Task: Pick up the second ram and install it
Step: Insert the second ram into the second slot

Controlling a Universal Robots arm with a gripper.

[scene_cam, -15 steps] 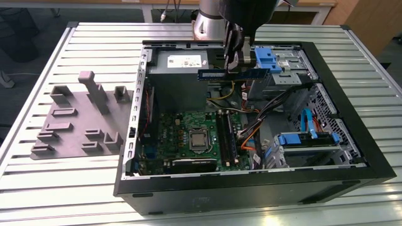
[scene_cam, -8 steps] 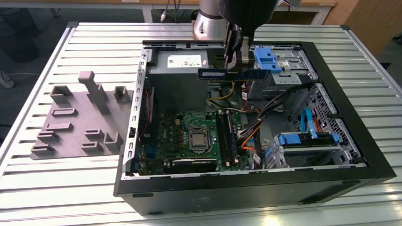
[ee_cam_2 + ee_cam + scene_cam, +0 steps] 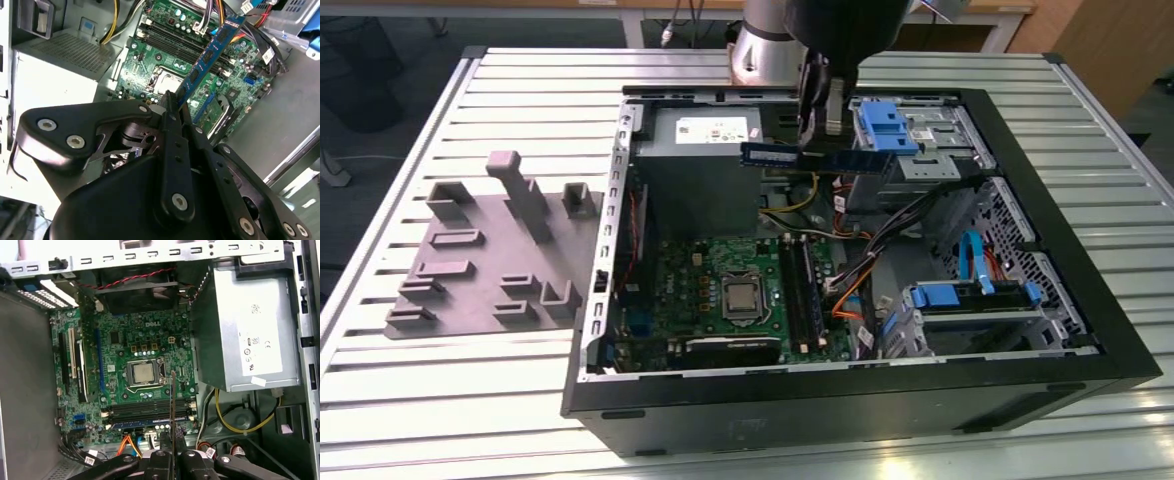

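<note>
Ram number 2 [image 3: 811,156] sits clamped between the closed fingers of the gripper [image 3: 823,140], held level in the air above the open computer case [image 3: 1067,300], near the power supply [image 3: 700,135]. In both wrist views the motherboard [image 3: 135,370] lies well below the stick [image 3: 207,55].

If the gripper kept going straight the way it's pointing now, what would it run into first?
The gripper, shut on the second ram, points down into the open case. Straight ahead lies the motherboard, likely around the memory slots beside the processor socket, though depth is hard to judge.
</note>
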